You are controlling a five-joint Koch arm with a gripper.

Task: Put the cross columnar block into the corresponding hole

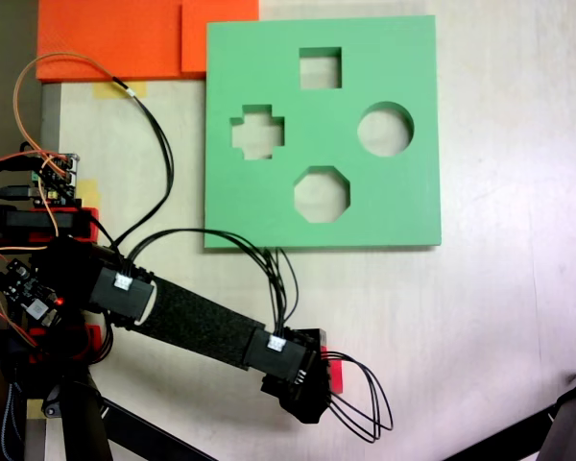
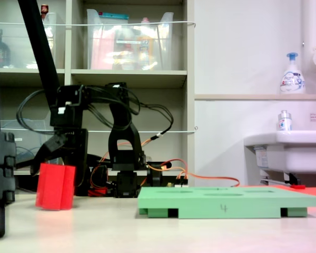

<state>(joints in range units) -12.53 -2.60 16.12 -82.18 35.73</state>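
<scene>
Your gripper (image 2: 55,158) sits right over the small bright red plus-section foam block (image 2: 55,186), which stands upright on the table, jaws spread around its top, can't tell if they're touching. The plus-shaped cutout (image 1: 257,133) in the flat green foam board (image 1: 403,206) is well apart, up-screen in the top-down fixed view

Desk (image 1: 518,317): pale, lightly mottled surface. Orange foam sheets (image 1: 125,38) at 11 o'clock in a fixed view, overlapping, upper edge cut off by the frame. Yellow tape patch (image 1: 120,89) just below them.

In a fixed view from desk level: shelf unit (image 2: 126,79) at 11 o'clock holding clear bins (image 2: 131,45); white sink (image 2: 287,150) at 3 o'clock; soap dispenser (image 2: 292,74) on the ledge above it; small bottle (image 2: 285,121) on the sink rim.
</scene>
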